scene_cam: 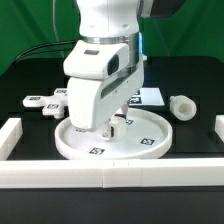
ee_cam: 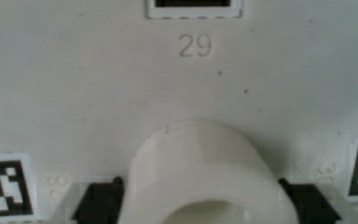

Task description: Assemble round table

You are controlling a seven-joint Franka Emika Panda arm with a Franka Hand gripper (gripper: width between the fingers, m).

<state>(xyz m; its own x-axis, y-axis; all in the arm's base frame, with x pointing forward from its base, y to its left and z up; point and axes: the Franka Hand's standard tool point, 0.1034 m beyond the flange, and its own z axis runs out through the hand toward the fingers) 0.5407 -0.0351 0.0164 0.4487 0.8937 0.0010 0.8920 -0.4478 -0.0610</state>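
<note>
The large rimmed disc [scene_cam: 140, 138] lies flat on the table at the front centre. Its tagged surface fills the wrist view [ee_cam: 194, 90]. My gripper [scene_cam: 110, 127] stands straight down over the middle of the disc. In the wrist view the gripper [ee_cam: 202, 203] has its black fingers [ee_cam: 101, 200] pressed against both sides of the disc's white hollow centre hub [ee_cam: 197, 160]. The thick short cylinder [scene_cam: 181, 106] lies on its side at the exterior view's right. The flat cross-shaped piece [scene_cam: 48, 102] lies at the exterior view's left, partly hidden behind the arm.
The marker board [scene_cam: 153, 96] lies behind the disc. Long white wall bars run along the front [scene_cam: 110, 174], the exterior view's left [scene_cam: 10, 136] and the exterior view's right [scene_cam: 217, 130].
</note>
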